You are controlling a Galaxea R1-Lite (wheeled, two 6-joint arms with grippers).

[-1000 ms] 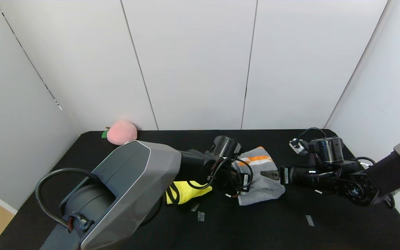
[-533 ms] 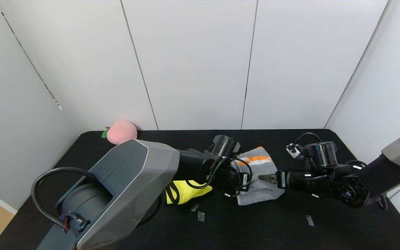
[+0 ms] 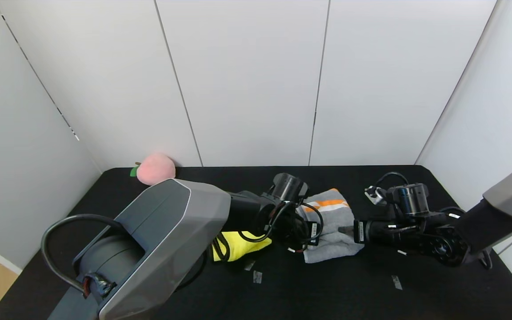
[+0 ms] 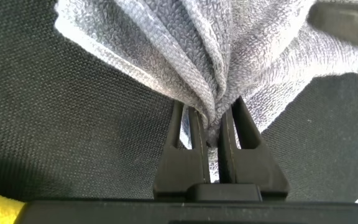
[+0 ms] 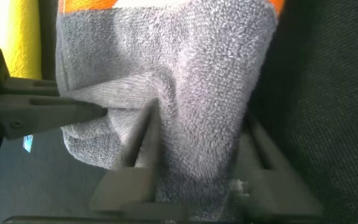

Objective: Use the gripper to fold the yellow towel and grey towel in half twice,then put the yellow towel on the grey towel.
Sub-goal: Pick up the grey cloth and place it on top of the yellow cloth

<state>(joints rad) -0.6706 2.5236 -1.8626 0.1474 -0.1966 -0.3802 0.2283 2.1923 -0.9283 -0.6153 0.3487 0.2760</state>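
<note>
Mid-table, the left gripper (image 4: 211, 134) pinches the grey towel (image 3: 334, 233); the right gripper (image 5: 194, 149) has its jaws around that towel's opposite edge. Grey half-folded, yellow towel (image 3: 238, 245) not yet stacked.

Both arms reach low to the middle of the tabletop (image 3: 371, 293), their grippers facing each other.

The left arm stretches forward and inward; the left gripper (image 4: 211, 127) has its fingers (image 4: 188, 134) pinched tight on a bunched fold of the grey towel (image 3: 331, 224). The right arm comes in level from the right, and the right gripper (image 3: 344, 230) has its fingers (image 5: 143, 134) around the towel's opposite edge, cloth between them.
</note>
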